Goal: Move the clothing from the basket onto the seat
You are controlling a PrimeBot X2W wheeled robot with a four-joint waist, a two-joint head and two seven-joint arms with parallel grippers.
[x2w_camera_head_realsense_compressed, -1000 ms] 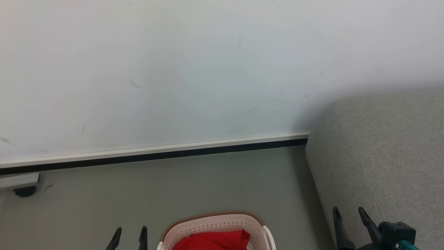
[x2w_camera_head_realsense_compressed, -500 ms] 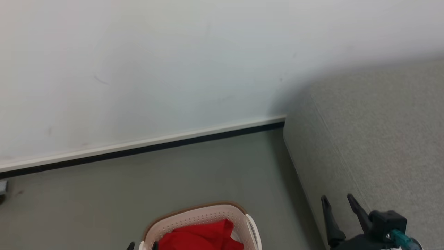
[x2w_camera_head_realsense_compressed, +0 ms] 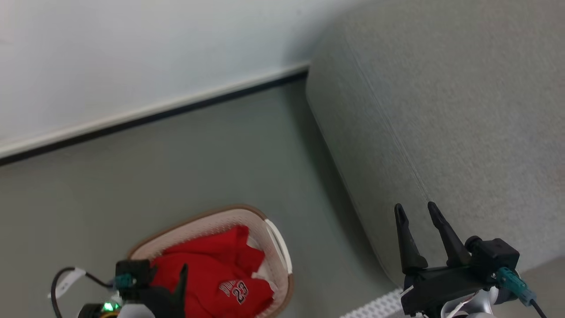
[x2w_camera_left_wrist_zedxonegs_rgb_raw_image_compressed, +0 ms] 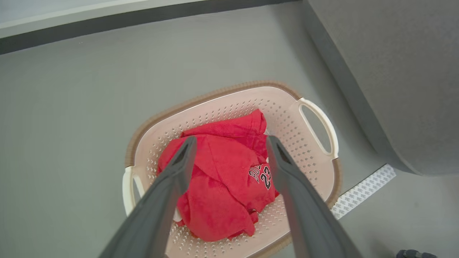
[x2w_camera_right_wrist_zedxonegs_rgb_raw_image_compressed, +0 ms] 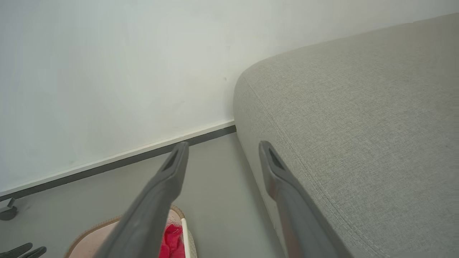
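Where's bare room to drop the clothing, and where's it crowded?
Bare: the sofa top, all that shows, from its rounded edge to the wall; also the floor between basket and sofa. Crowded: the basket, clothing heaped inside, left jaws open above it.

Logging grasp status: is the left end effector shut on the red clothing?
No, the left end effector is wide open, and the clothing lies loose in the basket.

The left gripper [x2w_camera_left_wrist_zedxonegs_rgb_raw_image_compressed: 230, 143], its two dark grey fingers spread apart, hovers over crumpled bright red fabric clothing [x2w_camera_left_wrist_zedxonegs_rgb_raw_image_compressed: 218, 179] lying in the oval cream perforated plastic basket [x2w_camera_left_wrist_zedxonegs_rgb_raw_image_compressed: 287, 114] on the grey floor [x2w_camera_left_wrist_zedxonegs_rgb_raw_image_compressed: 71, 107], near the grey woven sofa [x2w_camera_left_wrist_zedxonegs_rgb_raw_image_compressed: 394, 71].
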